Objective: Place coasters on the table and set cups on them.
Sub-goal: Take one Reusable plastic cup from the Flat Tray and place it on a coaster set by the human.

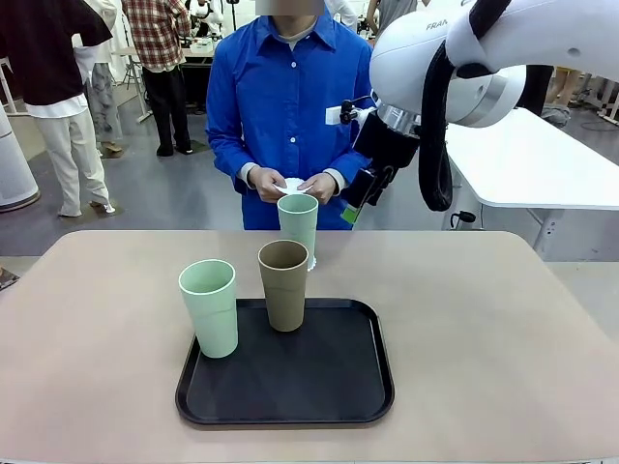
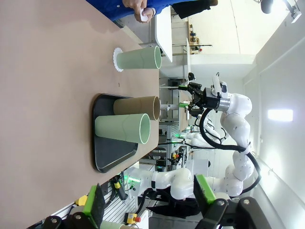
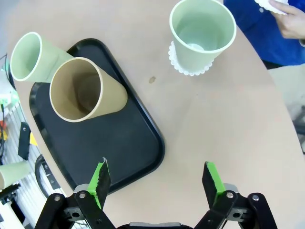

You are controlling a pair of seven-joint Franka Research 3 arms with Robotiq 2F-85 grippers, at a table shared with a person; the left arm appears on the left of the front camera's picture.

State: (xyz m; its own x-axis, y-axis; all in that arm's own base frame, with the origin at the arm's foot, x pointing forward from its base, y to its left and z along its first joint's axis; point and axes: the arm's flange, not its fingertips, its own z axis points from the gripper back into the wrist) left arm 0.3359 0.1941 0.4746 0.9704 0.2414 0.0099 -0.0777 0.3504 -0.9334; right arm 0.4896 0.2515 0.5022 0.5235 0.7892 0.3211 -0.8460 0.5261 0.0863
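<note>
- Mint-green cup point(image 1: 298, 224) stood upright on a lace coaster point(image 3: 190, 70), on the table point(image 1: 484, 319) at 12 o'clock from the black tray point(image 1: 290, 391).
- Brown cup point(image 1: 283, 285) stood at the tray's 12 o'clock edge; second mint cup point(image 1: 209, 307) at its 10 o'clock corner.
- Person's hands point(image 1: 324, 186) held a white doily point(image 1: 293, 183) beyond the table's 12 o'clock edge.
- Left gripper point(image 2: 150, 195) and right gripper point(image 3: 155, 174): jaws wide apart, empty.
</note>
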